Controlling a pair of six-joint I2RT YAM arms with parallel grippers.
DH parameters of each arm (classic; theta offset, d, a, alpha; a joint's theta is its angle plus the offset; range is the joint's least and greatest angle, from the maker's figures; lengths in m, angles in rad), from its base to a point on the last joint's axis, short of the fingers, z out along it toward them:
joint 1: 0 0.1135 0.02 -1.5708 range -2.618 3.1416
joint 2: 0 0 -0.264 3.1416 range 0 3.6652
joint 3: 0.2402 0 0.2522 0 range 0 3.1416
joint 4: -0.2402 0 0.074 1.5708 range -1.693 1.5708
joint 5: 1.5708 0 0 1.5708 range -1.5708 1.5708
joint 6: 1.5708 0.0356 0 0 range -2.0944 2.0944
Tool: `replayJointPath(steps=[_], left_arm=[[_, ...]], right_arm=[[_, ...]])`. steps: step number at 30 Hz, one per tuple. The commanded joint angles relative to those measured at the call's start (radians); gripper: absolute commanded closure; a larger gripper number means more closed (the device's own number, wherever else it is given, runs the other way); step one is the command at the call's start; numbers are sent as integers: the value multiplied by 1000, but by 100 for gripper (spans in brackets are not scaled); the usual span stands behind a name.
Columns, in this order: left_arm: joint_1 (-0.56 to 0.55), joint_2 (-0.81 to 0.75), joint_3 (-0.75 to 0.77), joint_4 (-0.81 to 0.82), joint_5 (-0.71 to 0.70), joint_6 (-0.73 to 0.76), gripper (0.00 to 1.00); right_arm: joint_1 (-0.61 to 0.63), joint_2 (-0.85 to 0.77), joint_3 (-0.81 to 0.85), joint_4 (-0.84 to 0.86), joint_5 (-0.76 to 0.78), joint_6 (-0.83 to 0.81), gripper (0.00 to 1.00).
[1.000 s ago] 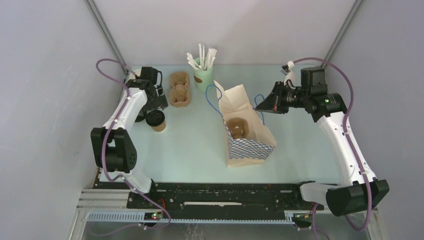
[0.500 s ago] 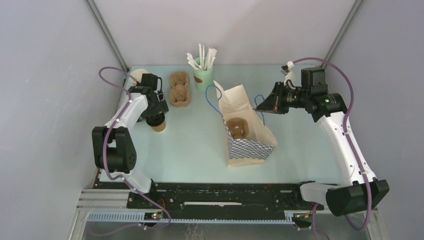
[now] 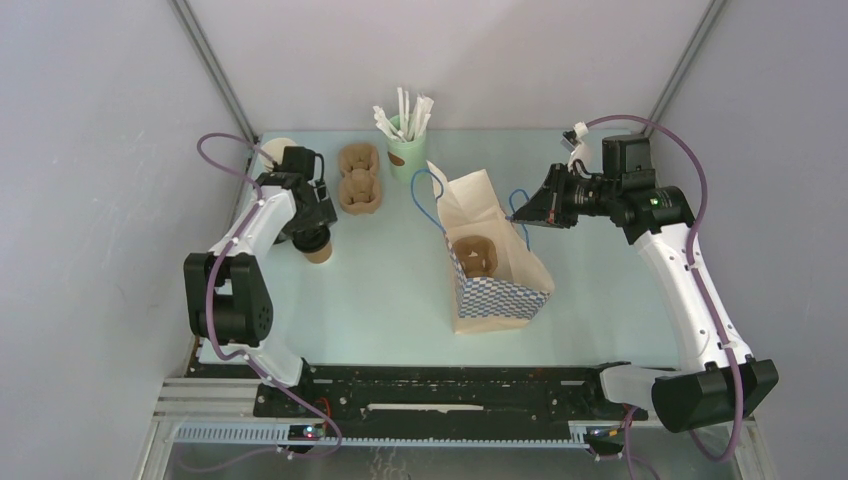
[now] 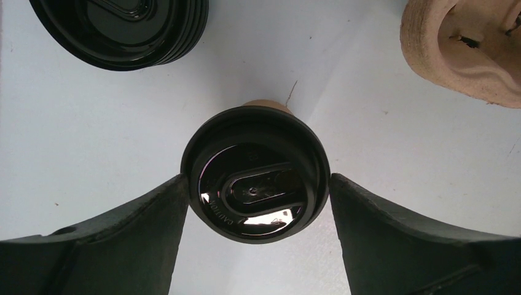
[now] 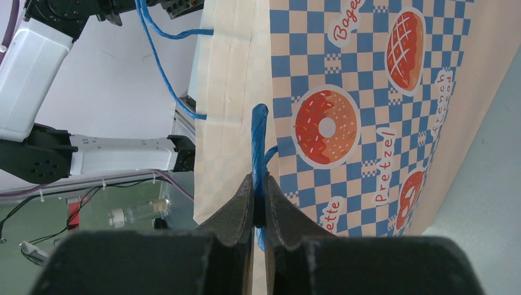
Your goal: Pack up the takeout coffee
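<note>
While the right gripper (image 5: pixel 258 203) pinches the bag's blue handle (image 5: pixel 258 144), coffee awaits.
Left gripper (image 4: pixel 255 203) has descended at the table's left edge, jaws spread around the lidded cup (image 4: pixel 255 174), ungrasped.

"Pretzel", "French" on paper bag (image 5: pixel 381 123)

Black-lidded brown cup (image 4: pixel 255 175); blue-and-cream checked bag (image 5: pixel 362 117) printed with orange doughnuts, blue cord handle (image 5: pixel 258 153); possibly pale-green table (image 3: pixel 380 290).

Left claw (image 4: pixel 255 203) spread wide; right claw (image 5: pixel 258 209) pinched closed.
</note>
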Motion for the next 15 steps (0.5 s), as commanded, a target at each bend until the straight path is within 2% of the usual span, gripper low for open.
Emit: replayJointPath(steps=[1, 4, 8, 11, 15], left_arm=[[5, -12, -16, 21, -13, 4, 13], [5, -13, -22, 26, -11, 4, 19], [5, -15, -31, 28, -20, 10, 23], [6, -12, -37, 32, -17, 10, 17], [7, -13, -49, 44, -10, 7, 16]], right_arm=[[-3, -9, 21, -12, -19, -21, 87], [-3, -7, 21, -10, -19, -18, 87], [-2, -8, 21, -7, -18, -13, 87], [-2, -7, 21, -7, -18, -13, 87], [-2, -6, 21, -7, -18, -10, 87]])
